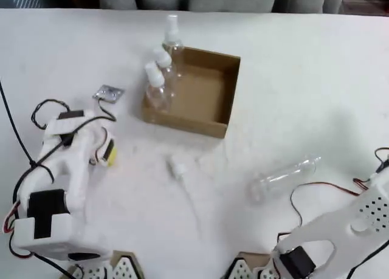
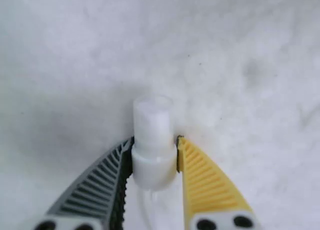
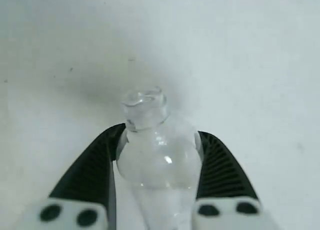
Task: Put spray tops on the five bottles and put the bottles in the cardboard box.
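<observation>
**Spray top [image 2: 151,155] and open bottle [image 3: 155,162] gripped in separate claws**

The left gripper [image 2: 153,141] is clamped on the top's collar, centre of its wrist view, cap end pointing away. The right gripper [image 3: 161,135] clasps the uncapped bottle by the shoulders, neck outward. From overhead, the left arm [image 1: 58,182] sits lower left and the right arm [image 1: 340,227] lower right, well apart; joining top to neck looks next.

- Bright, diffuse light washes the white surface [image 1: 316,78] pale.
- A soft grey shadow lies just beyond the spray top [image 2: 152,135] in the left hand [image 2: 154,141].
- Small highlights glint on the bottle [image 3: 157,160] in the right hand [image 3: 161,134], with dim shadow beyond.
</observation>
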